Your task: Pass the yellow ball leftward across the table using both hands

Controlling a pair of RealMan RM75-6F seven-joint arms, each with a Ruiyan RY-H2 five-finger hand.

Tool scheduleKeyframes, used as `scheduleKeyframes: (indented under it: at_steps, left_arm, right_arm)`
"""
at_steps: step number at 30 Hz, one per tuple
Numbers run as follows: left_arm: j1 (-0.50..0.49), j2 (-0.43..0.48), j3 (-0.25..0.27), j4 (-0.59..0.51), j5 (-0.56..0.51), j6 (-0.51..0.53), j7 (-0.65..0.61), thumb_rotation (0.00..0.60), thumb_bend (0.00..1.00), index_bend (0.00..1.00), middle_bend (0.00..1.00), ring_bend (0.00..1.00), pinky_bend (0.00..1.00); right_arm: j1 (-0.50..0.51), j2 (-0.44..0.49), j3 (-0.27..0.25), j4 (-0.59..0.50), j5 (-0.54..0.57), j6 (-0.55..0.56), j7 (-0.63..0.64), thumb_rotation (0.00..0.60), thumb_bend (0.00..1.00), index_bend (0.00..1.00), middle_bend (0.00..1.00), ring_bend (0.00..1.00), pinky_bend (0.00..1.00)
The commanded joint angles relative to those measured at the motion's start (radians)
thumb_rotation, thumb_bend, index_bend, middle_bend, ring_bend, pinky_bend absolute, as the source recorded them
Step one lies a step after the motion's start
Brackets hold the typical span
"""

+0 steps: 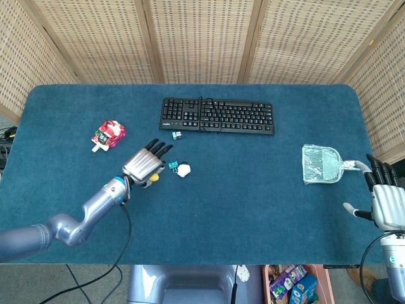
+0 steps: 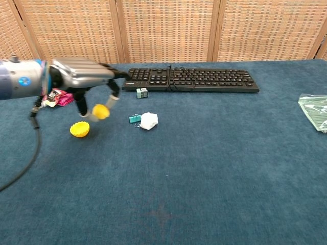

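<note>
The yellow ball (image 2: 100, 111) is small and pinched between the thumb and a finger of the left hand (image 2: 82, 76). It hangs clear of the blue tabletop (image 2: 204, 168), toward the left side.

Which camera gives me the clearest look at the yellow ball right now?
The chest view: the yellow ball shows from the side, pinched under the left hand, above the table. In the head view the hand's back covers it, leaving only a yellow sliver.
</note>
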Motion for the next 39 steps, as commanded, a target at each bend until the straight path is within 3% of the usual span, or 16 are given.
scheduleKeyframes:
  at_steps: [1, 11, 39]
  left_arm:
    - [0.023, 0.012, 0.021, 0.045, 0.0, -0.01, -0.047, 0.6, 0.29, 0.58, 0.0, 0.0, 0.0]
    - [0.041, -0.026, 0.036, 0.129, 0.05, -0.027, -0.121, 0.6, 0.29, 0.58, 0.0, 0.0, 0.0]
    - [0.069, -0.09, 0.034, 0.244, 0.076, -0.041, -0.169, 0.6, 0.29, 0.58, 0.0, 0.0, 0.0]
  right_arm:
    - [0.001, 0.001, 0.001, -0.004, 0.001, -0.003, -0.004, 0.6, 0.0, 0.0, 0.0, 0.0, 0.0]
    - [0.001, 0.0, 0.003, -0.01, 0.0, -0.004, -0.016, 0.6, 0.0, 0.0, 0.0, 0.0, 0.0]
    - [-0.004, 0.002, 0.006, -0.011, -0.005, -0.005, -0.011, 0.6, 0.0, 0.0, 0.0, 0.0, 0.0]
